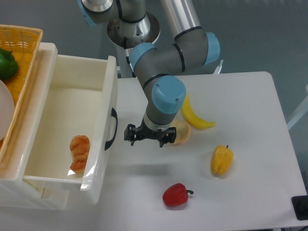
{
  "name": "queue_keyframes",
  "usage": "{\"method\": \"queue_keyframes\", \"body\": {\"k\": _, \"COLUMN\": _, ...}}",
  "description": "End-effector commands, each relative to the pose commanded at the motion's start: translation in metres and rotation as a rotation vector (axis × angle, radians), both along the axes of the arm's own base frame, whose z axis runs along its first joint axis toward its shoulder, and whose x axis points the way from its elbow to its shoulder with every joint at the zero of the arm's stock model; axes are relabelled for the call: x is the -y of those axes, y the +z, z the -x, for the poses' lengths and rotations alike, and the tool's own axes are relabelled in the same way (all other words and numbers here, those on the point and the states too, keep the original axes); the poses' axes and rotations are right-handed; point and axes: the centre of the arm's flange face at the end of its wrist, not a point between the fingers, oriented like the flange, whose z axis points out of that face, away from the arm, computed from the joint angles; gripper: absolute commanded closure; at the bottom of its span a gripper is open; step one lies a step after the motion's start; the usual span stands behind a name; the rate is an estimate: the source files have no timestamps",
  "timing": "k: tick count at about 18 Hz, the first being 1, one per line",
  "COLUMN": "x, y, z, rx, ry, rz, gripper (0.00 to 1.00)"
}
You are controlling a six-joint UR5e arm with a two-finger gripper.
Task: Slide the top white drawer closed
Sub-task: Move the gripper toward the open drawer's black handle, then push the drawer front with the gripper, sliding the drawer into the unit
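The top white drawer [98, 67] stands pulled far out of the white cabinet at the left, with its black curved handle [112, 129] facing right. An orange croissant-like pastry [79, 152] lies inside it near the front. My gripper [147, 136] hangs above the table just right of the handle, a short gap away from it. Its jaws are open with nothing held.
A round pale bun [180, 132] and a banana [194, 117] lie right of the gripper. A yellow pepper [221, 160] and a red pepper [176, 194] sit nearer the front. A woven yellow basket [21, 50] with a green pepper [6, 65] rests on the cabinet top.
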Motion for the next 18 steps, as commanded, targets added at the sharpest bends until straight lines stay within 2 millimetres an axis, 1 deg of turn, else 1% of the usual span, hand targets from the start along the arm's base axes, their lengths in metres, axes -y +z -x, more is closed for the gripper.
{"method": "queue_keyframes", "body": {"k": 5, "x": -0.007, "y": 0.002, "z": -0.008, "rx": -0.003, "ry": -0.017, "rz": -0.005, "gripper": 0.0}}
{"method": "queue_keyframes", "body": {"k": 11, "x": -0.009, "y": 0.006, "z": -0.01, "rx": 0.006, "ry": -0.017, "rz": -0.024, "gripper": 0.0}}
{"method": "queue_keyframes", "body": {"k": 18, "x": -0.013, "y": 0.011, "z": -0.019, "rx": 0.019, "ry": -0.027, "rz": -0.039, "gripper": 0.0}}
